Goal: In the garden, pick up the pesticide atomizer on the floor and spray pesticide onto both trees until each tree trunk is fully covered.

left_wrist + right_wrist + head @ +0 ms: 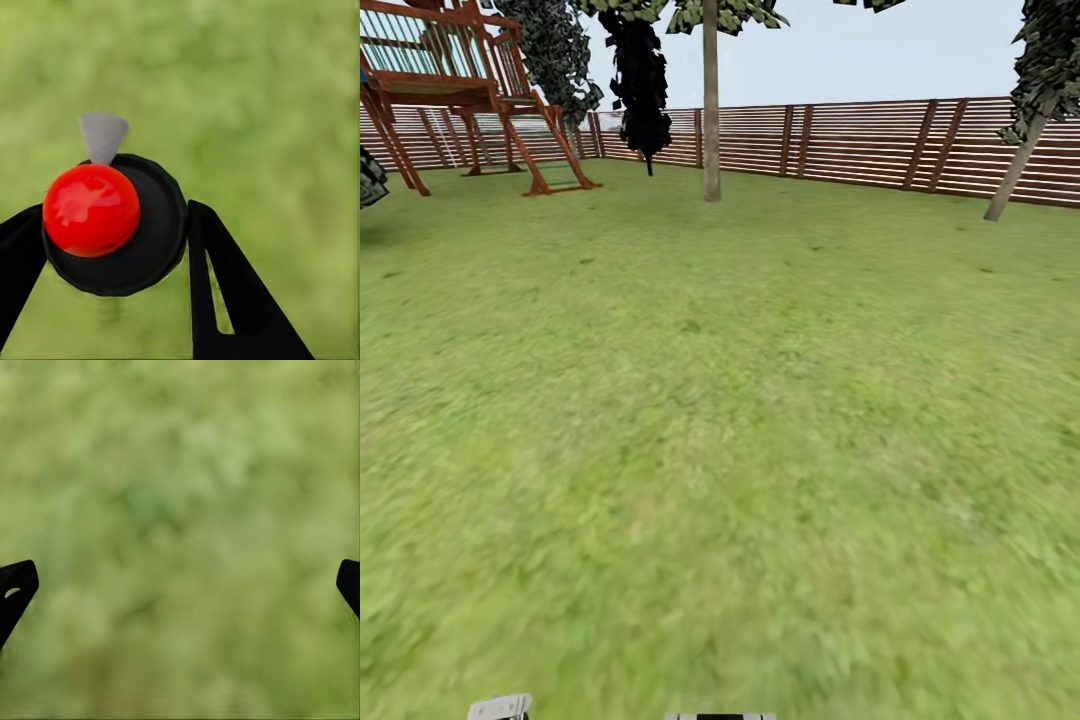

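Left claw (112, 247): in the left wrist view, two black fingers (225, 285) pinch the pesticide atomizer (120, 232) between them. The atomizer is seen end-on as a round black body with a glossy red cap (91, 210) and a small grey nozzle (103, 136) projecting past the cap. It is a closed container; its contents cannot be seen. Blurred green lawn (277, 112) lies beyond it.

Right claw (180, 585): in the right wrist view, its black fingertips (15, 589) sit at opposite edges of the picture, spread wide, nothing between them, over blurred grass.

Garden, head view: a wide green lawn (720, 420) bounded by a brown fence of horizontal slats (860, 140).

Tree, middle distance: straight, bare grey-tan trunk (711, 110) rising upright from the grass in front of the fence, foliage at the picture's top.

Tree, far right: thinner-looking trunk (1015, 170) leaning, dark foliage above, near the fence.

Dark shrub (640, 85): just left of the upright trunk, by the fence.

Wooden play structure (460, 90): red-brown frame with ladder, far left, near the fence corner.

Robot parts: pale pieces (500, 708) at the bottom edge of the head view.
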Available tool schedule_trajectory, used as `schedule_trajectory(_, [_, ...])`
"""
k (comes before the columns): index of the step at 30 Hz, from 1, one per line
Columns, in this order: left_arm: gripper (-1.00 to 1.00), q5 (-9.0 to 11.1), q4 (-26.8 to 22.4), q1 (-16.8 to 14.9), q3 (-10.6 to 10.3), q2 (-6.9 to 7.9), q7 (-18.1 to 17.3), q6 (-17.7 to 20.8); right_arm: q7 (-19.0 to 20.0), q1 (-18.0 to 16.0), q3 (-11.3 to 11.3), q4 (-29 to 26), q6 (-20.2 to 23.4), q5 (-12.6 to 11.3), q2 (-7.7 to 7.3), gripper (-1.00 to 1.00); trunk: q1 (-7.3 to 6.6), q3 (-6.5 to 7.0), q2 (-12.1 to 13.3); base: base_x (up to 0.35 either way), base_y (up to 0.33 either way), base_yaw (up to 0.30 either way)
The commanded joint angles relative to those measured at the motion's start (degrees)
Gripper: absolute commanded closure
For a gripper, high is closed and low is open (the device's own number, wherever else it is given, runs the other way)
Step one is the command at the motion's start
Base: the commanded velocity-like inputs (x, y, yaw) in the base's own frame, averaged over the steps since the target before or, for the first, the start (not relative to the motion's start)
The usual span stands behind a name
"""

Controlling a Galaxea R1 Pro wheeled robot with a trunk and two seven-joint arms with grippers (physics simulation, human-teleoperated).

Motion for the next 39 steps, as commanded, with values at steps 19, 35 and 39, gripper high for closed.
schedule_trajectory(19, [1.0,-0.34,0.03,-0.03,0.52,0.01,-0.31,-0.17,0.38,-0.02,-0.5,0.02,-0.09,0.17,-0.01,-1.0,0.03,-0.04,-0.01,0.337,-0.03,0.0])
schedule_trajectory(35, [1.0,-0.34,0.03,-0.02,0.52,0.0,-0.31,-0.13,0.38,-0.02,-0.5,0.02,-0.09,0.17,-0.01,-1.0,0.03,-0.04,-0.01,0.337,-0.036,0.0])
schedule_trajectory(39, [1.0,-0.34,0.03,-0.01,0.52,0.01,-0.23,-0.15,0.38,-0.02,-0.5,0.02,-0.09,0.17,-0.01,-1.0,0.03,-0.04,-0.01,0.337,-0.009,0.0])
